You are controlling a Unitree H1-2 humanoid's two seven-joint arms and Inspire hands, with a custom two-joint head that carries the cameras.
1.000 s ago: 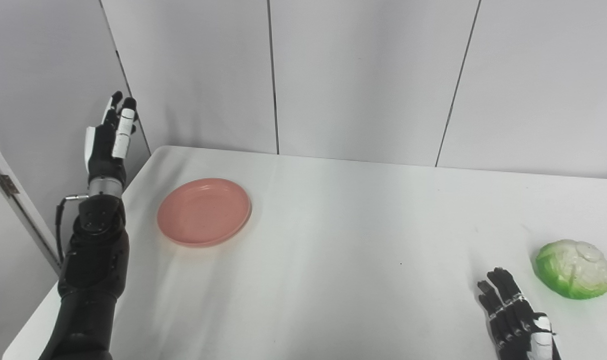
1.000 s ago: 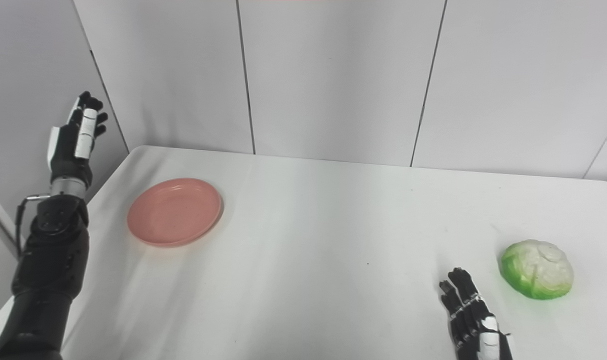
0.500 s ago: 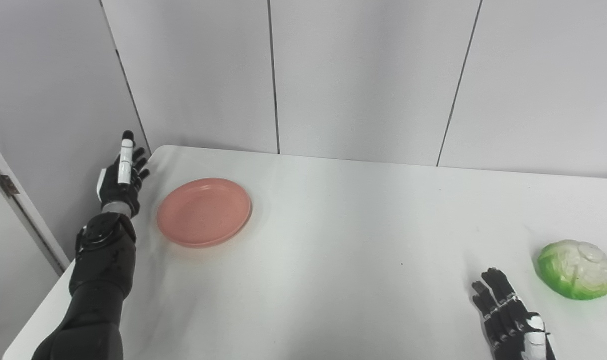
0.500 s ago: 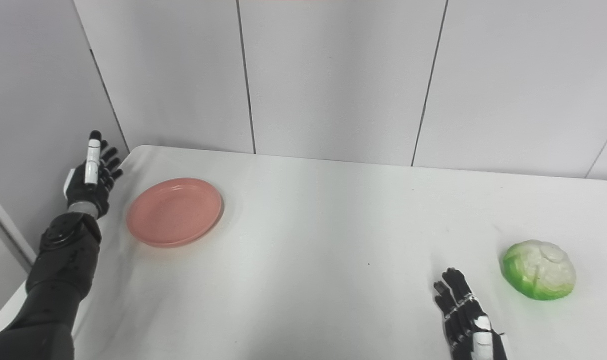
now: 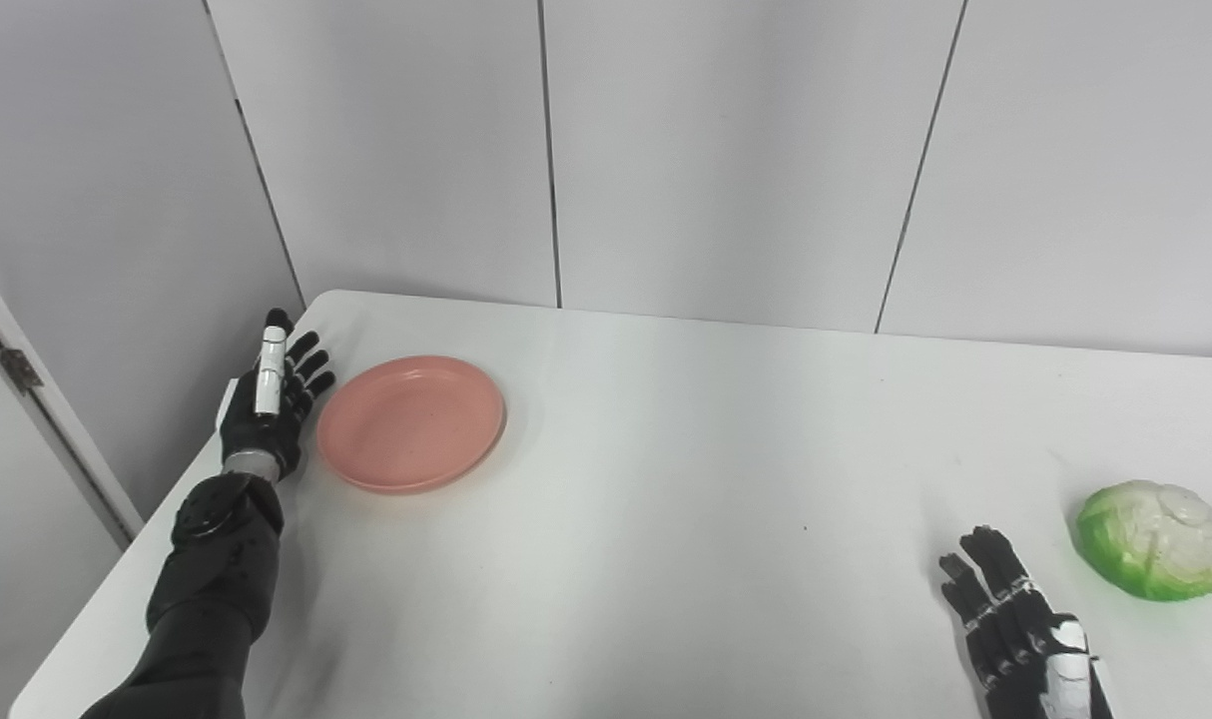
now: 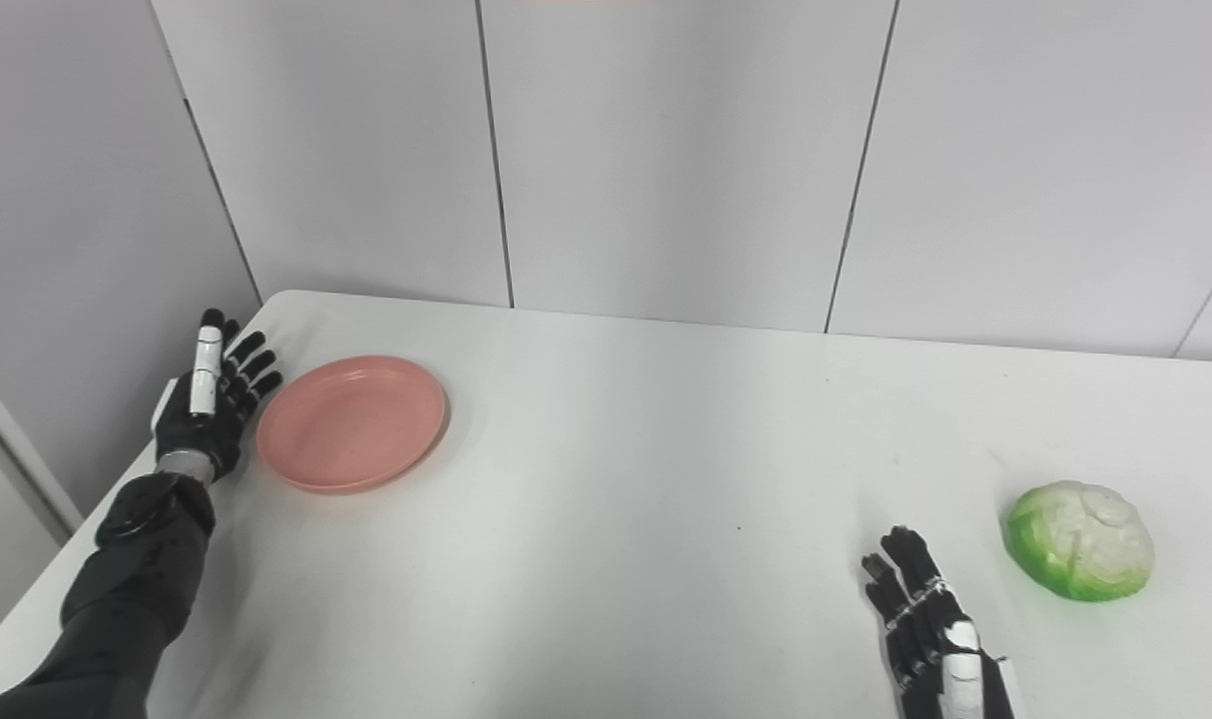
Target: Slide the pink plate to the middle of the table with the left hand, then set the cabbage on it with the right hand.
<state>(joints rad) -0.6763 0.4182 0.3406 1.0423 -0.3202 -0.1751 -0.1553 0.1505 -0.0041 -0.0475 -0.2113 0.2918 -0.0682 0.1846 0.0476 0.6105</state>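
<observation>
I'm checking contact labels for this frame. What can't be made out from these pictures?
- Whether the left hand touches the pink plate: both views, the gap at the rim is too small to tell.
- The right hand: its wrist is cut off by the bottom edge.
- The cabbage underside: hidden by its own bulk.

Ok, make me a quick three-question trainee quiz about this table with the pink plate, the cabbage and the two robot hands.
1. True or false: the green and white cabbage already lies on the round pink plastic plate.
2. Which hand is beside the plate? A) the black left hand B) the black right hand C) neither
3. Fill in: the cabbage lies near the ____ edge of the white table.

Key
1. False: the two lie at opposite ends of the table.
2. A: the left hand, fingers spread, sits at the plate's left rim; the pictures do not settle whether they touch.
3. Right, just beyond the open right hand.
</observation>
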